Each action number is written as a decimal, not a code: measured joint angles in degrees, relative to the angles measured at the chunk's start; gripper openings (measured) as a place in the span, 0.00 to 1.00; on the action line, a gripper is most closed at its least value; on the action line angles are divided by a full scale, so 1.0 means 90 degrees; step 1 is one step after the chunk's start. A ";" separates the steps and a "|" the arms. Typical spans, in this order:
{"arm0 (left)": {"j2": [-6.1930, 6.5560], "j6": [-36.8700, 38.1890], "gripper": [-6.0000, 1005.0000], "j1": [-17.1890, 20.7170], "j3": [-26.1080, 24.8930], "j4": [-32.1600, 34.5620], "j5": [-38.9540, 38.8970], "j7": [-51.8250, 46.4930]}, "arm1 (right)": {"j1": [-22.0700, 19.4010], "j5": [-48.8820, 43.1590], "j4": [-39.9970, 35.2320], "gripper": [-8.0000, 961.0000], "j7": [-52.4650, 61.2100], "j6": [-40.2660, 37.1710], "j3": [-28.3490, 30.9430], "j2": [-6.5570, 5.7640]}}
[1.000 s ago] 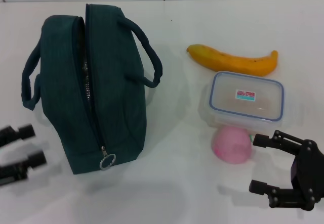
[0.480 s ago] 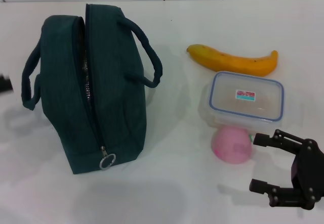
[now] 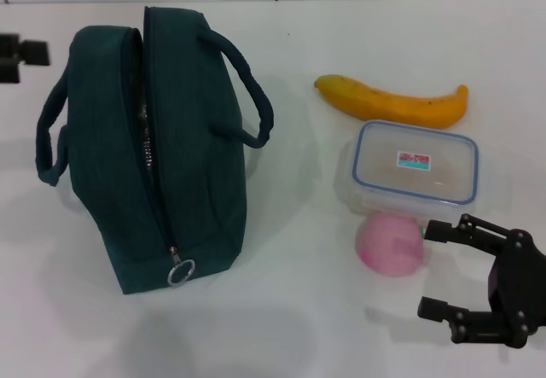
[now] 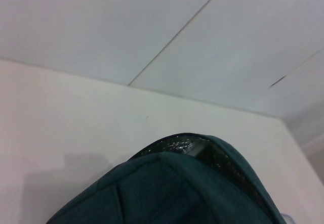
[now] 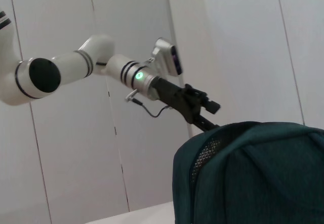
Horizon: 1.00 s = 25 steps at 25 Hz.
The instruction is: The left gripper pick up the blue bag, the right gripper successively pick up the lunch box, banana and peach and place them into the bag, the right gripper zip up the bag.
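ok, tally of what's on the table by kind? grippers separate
Bags: 1, the blue bag
Boxes: 1, the lunch box
Fruit: 2, the banana and the peach
Grippers: 2, the left gripper and the right gripper, open
Total: 4 items, plus 2 grippers

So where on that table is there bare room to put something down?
Bare table lies between the bag and the peach, and in front of the bag. The far strip behind the banana is free too. It is crowded where banana, box, peach and right gripper sit close together.
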 joint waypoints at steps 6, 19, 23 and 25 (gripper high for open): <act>0.0016 -0.0004 0.85 -0.0429 0.0832 0.0254 0.0379 -0.0856 | 0.0028 0.0000 0.0009 0.91 0.0000 0.0010 0.0008 -0.0005; -0.0137 -0.0095 0.85 -0.0592 0.1079 0.0273 0.1005 -0.1108 | 0.0024 0.0000 0.0019 0.91 0.0000 -0.0008 0.0009 -0.0004; -0.0228 -0.0170 0.85 -0.0605 0.1140 0.0192 0.1061 -0.1056 | 0.0023 0.0000 0.0022 0.91 0.0000 0.0011 0.0009 -0.0004; -0.0259 -0.0236 0.85 -0.0607 0.1233 0.0180 0.1129 -0.1049 | 0.0023 0.0000 0.0022 0.91 0.0000 0.0017 0.0009 -0.0004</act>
